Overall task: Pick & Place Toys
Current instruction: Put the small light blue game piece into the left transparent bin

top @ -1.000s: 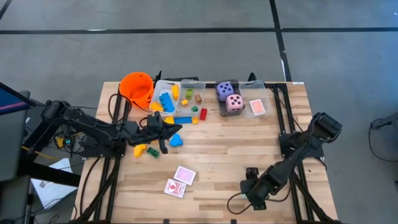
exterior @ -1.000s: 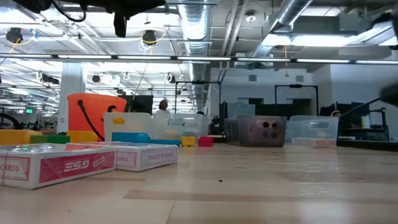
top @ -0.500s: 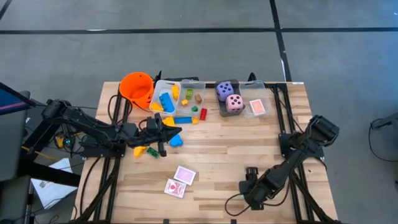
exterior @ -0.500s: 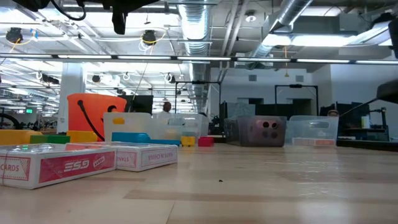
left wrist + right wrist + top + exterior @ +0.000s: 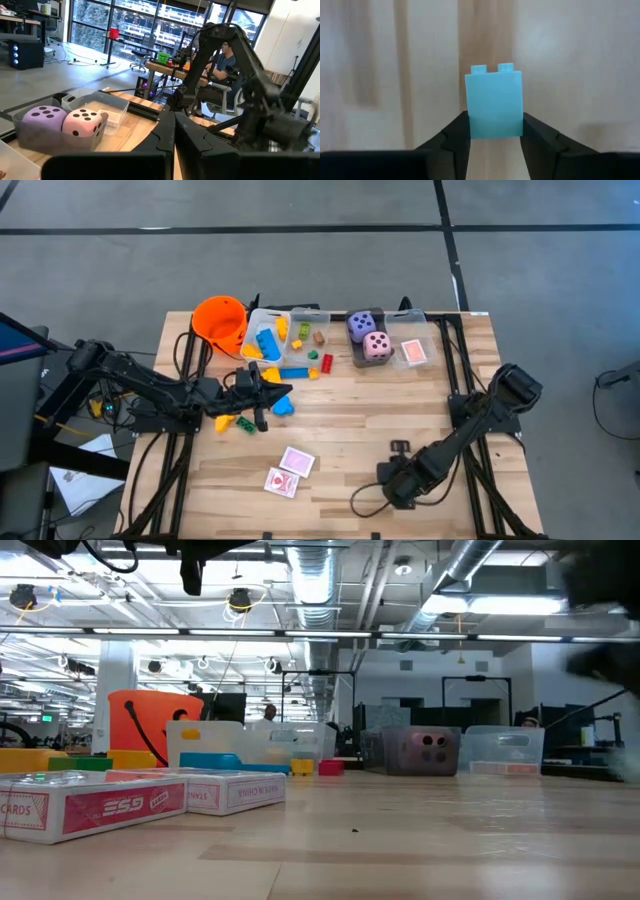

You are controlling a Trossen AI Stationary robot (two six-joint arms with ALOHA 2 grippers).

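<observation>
The left arm reaches in from the counter's left edge, stretched nearly level toward the middle, and its end effector (image 5: 268, 392) sits with both dark fingers (image 5: 165, 137) pressed together. The right arm comes from the counter's right side, bends at its elbow near the right edge and slopes down toward the near middle of the counter. Its end effector (image 5: 388, 480) points down at the counter top, fingers (image 5: 457, 135) clamped on either side of a light blue block (image 5: 494, 100).
</observation>
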